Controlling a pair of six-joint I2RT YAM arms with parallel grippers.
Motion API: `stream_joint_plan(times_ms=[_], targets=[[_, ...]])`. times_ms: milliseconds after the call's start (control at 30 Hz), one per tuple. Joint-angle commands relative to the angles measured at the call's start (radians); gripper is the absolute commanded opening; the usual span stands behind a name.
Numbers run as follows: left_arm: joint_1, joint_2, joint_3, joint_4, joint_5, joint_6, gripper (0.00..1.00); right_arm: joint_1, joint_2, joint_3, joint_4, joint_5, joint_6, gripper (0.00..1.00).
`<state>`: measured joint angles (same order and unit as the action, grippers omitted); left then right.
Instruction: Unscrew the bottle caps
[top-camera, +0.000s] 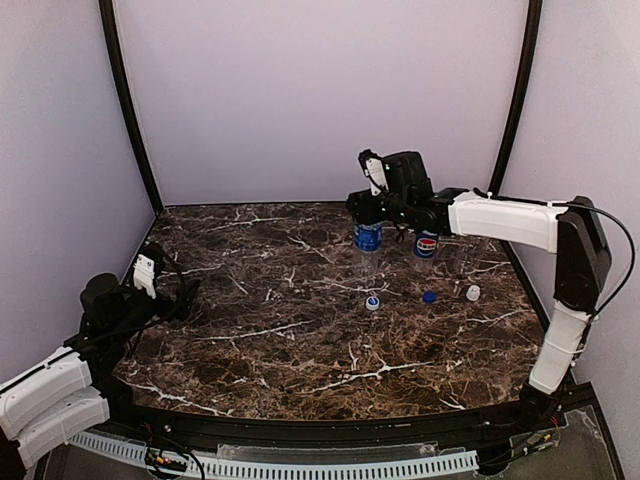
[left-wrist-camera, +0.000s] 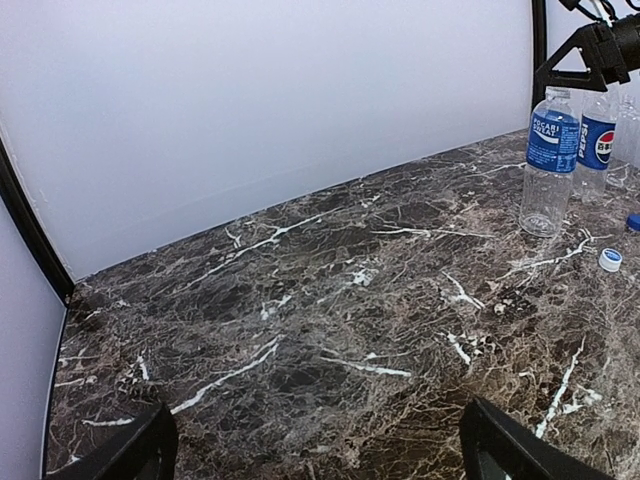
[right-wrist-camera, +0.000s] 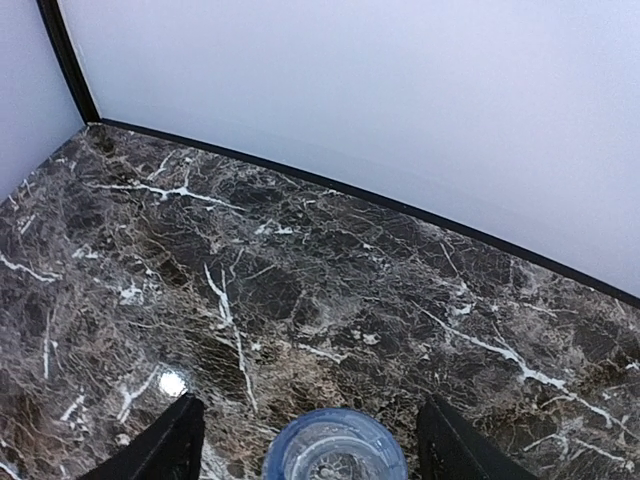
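Two bottles stand at the far middle: one with a blue water label (top-camera: 368, 240) and a Pepsi bottle (top-camera: 427, 243). Three caps lie loose on the table in front of them: pale blue-white (top-camera: 372, 302), dark blue (top-camera: 429, 296) and white (top-camera: 472, 292). My right gripper (top-camera: 366, 212) hovers open just above the water bottle. In the right wrist view the bottle's capless mouth (right-wrist-camera: 335, 455) sits between the fingers (right-wrist-camera: 165, 445). My left gripper (top-camera: 180, 295) is open and empty at the left edge. A clear bottle shows faintly at the left wrist view's right edge (left-wrist-camera: 628, 125).
The marble table (top-camera: 300, 340) is walled by pale panels at the back and both sides. The left wrist view shows the water bottle (left-wrist-camera: 550, 160), the Pepsi bottle (left-wrist-camera: 596, 145) and a pale cap (left-wrist-camera: 609, 259) far to its right.
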<state>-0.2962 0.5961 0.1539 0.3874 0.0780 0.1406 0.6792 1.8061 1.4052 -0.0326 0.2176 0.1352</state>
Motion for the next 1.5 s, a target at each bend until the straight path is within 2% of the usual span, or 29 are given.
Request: stream_joint_plan(times_ms=[0,67,267,433,533,700,867,1067,1167,1267,1467], targets=[[0.007,-0.005,-0.014,0.013,0.017,-0.015,0.99,-0.004,-0.058,0.086,-0.058,-0.040,-0.042,0.82],[0.009,-0.005,-0.014,0.013,0.014,-0.017,0.99,-0.005,-0.083,0.110,-0.088,-0.038,-0.063,0.98],[0.016,-0.007,-0.014,0.014,0.002,-0.026,0.99,-0.049,-0.187,0.172,-0.199,0.049,-0.122,0.99],[0.029,-0.011,-0.017,0.013,0.011,-0.033,0.99,-0.194,-0.325,0.121,-0.330,0.162,-0.067,0.99],[0.038,-0.013,-0.018,0.013,0.006,-0.041,0.99,-0.307,-0.463,0.001,-0.378,0.164,-0.001,0.99],[0.049,-0.015,-0.020,0.017,-0.008,-0.053,0.99,-0.509,-0.724,-0.297,-0.404,0.162,0.076,0.99],[0.059,-0.017,-0.023,0.021,-0.032,-0.069,0.99,-0.655,-0.946,-0.579,-0.390,0.132,0.134,0.99],[0.084,-0.025,-0.031,0.028,-0.046,-0.051,0.99,-0.670,-1.127,-0.902,-0.189,0.140,0.130,0.99],[0.116,-0.025,-0.046,0.026,-0.040,-0.010,0.99,-0.670,-1.194,-1.024,-0.099,0.266,0.229,0.98],[0.156,-0.013,-0.045,0.020,-0.058,-0.014,0.99,-0.670,-1.237,-1.098,-0.085,0.389,0.315,0.99],[0.200,-0.002,-0.045,0.003,-0.049,-0.019,0.99,-0.670,-1.259,-1.155,-0.055,0.397,0.390,0.99]])
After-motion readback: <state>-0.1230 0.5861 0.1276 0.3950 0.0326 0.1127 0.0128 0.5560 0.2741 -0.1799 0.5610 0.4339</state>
